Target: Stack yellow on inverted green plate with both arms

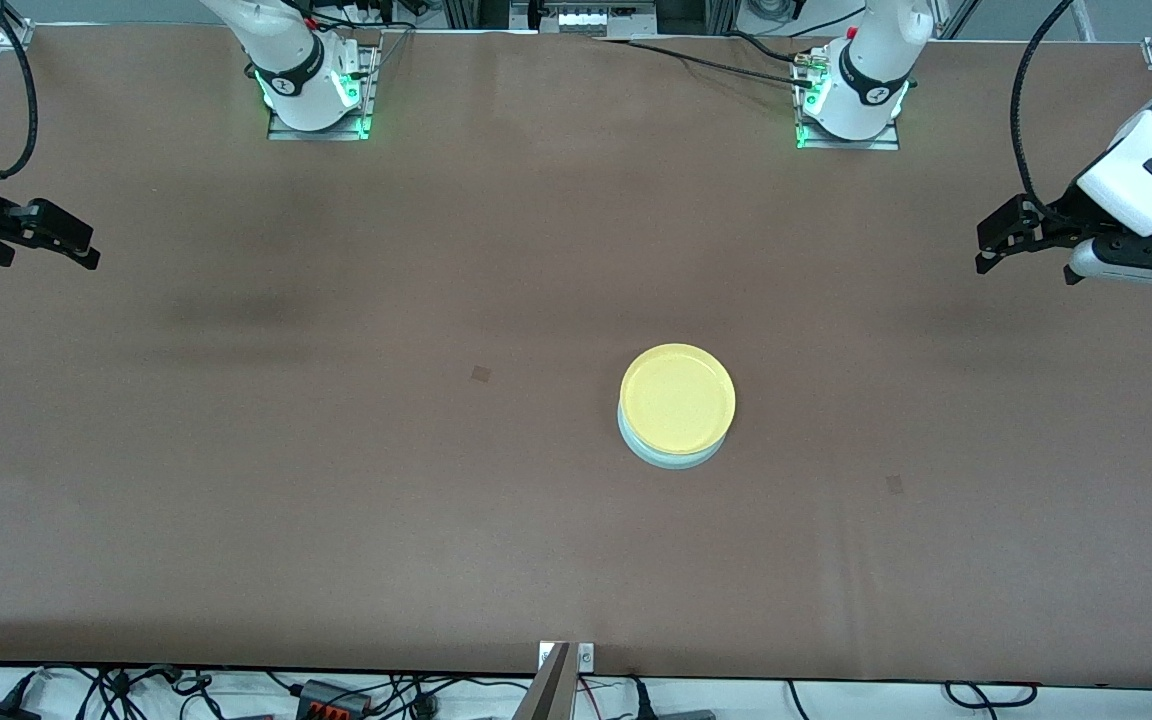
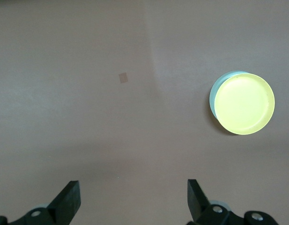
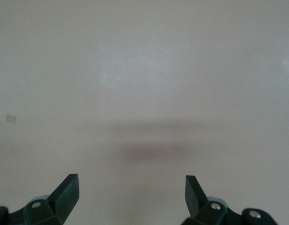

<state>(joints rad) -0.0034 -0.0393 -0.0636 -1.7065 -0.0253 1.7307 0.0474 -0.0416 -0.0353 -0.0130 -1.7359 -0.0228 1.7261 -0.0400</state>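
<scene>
The yellow plate [image 1: 677,398] lies rim up on the green plate [image 1: 671,456], which shows only as a pale crescent under the yellow plate's edge on the side nearer the front camera; whether the lower plate is inverted cannot be told from what peeks out; the two touch and sit almost concentric, the upper one shifted slightly away from the front camera. The stack rests on the brown table [image 1: 336,480], a little toward the left arm's end from the middle, well apart from both bases; by the look of it the stacking is done.

The relation that matters is clearance: the left gripper [image 1: 998,240] hangs over the table top at the left arm's end, fingers spread wide and holding nothing; its wrist view shows the stack [image 2: 242,103] off at a distance; this arm is the closer of the two. The right gripper [image 1: 61,240] hangs over the right arm's end, also spread and empty, much farther from the plates; a round object cannot be said to have a long axis, so no approach direction is favoured; I judge that both arms wait.
</scene>
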